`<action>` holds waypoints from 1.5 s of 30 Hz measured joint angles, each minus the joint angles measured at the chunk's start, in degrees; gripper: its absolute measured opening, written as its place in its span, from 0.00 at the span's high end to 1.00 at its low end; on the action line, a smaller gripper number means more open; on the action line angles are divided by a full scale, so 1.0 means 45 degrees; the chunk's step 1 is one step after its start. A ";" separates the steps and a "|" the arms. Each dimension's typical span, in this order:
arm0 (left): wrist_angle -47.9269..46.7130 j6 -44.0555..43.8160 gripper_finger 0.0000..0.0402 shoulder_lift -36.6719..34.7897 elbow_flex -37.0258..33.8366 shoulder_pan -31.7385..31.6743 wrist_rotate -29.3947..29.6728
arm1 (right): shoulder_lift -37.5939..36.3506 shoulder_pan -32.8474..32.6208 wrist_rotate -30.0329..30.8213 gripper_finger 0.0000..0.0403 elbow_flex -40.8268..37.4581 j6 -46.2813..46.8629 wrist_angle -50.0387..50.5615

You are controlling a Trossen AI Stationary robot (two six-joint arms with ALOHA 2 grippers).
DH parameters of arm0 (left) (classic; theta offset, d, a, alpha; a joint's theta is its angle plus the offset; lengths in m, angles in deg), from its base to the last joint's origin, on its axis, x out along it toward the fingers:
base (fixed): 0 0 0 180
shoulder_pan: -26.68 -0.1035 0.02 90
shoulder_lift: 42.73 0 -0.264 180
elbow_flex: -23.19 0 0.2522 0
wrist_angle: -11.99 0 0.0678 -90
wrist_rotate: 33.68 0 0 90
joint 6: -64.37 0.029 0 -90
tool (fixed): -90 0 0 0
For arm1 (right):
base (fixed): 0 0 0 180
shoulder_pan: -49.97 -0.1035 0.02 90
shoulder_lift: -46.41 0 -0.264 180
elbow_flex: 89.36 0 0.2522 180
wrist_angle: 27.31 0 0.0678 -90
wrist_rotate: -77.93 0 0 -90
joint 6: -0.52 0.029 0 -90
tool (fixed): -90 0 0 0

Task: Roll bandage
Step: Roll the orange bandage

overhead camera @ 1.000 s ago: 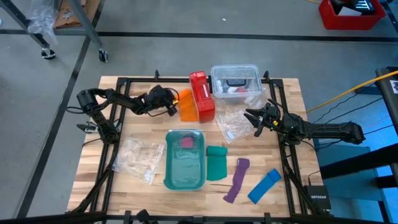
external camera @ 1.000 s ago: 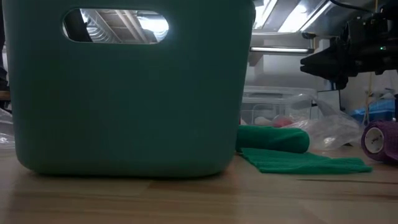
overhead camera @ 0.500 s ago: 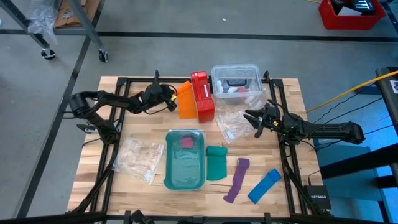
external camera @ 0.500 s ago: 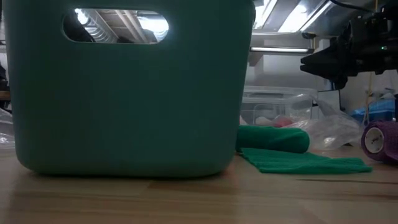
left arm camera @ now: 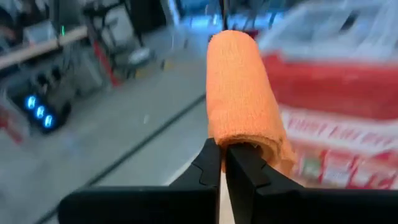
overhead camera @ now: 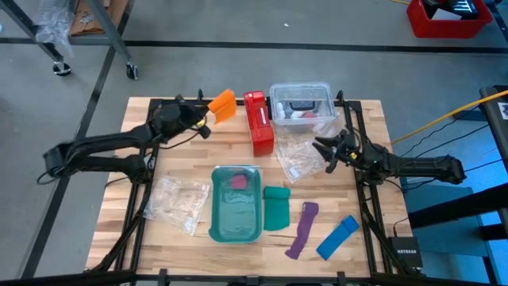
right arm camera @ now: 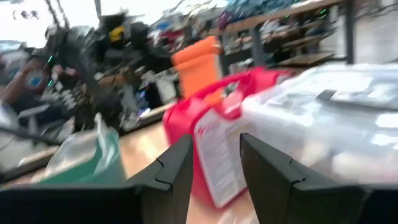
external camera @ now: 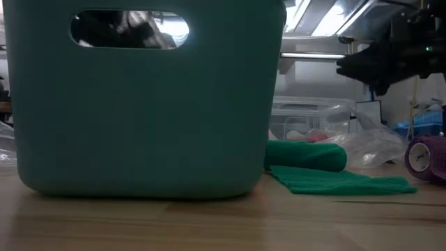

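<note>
The orange bandage (overhead camera: 224, 105) is held up left of the red box (overhead camera: 258, 121), near the table's far edge. It also shows in the left wrist view (left arm camera: 239, 93) and the right wrist view (right arm camera: 199, 65). My left gripper (overhead camera: 204, 119) is shut on it. My right gripper (overhead camera: 328, 151) is open and empty, above a clear plastic bag (overhead camera: 300, 159) to the right of the red box; its two fingers stand apart in its wrist view (right arm camera: 214, 163). My left gripper pinches the bandage's near end (left arm camera: 235, 144) between its two shut fingers (left arm camera: 210, 167). The fingers come from the table's left. The bandage sticks out forward past the fingertips, folded or rolled into a thick band, lifted clear of the table.
A clear lidded container (overhead camera: 300, 102) stands right of the red box. A teal basket (overhead camera: 236, 202) sits mid-table, a green bandage (overhead camera: 276, 206) beside it, then a purple strip (overhead camera: 302, 229) and a blue strip (overhead camera: 337, 237). Another plastic bag (overhead camera: 176, 202) lies at the left.
My left gripper has risen and gone toward the table's far left, staying shut on the orange bandage. The bandage, which lay against the red box's left side, is now lifted clear and away from the box.
</note>
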 joint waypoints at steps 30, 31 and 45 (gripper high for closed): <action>0.4274 -0.2006 1.00 0.2384 0.3257 0.6357 0.0021 | 0.5052 -0.0005 -0.4771 0.66 0.4805 -0.9014 -0.1207; 0.4279 -0.2003 1.00 0.2523 0.3354 0.6440 0.0019 | 0.5449 -0.0005 -0.4689 0.66 0.4966 -0.9183 -0.1171; 0.4382 -0.0374 1.00 0.2820 0.3749 0.7171 0.0024 | 0.8847 0.0005 -0.5644 0.66 0.6470 -0.5079 -0.0204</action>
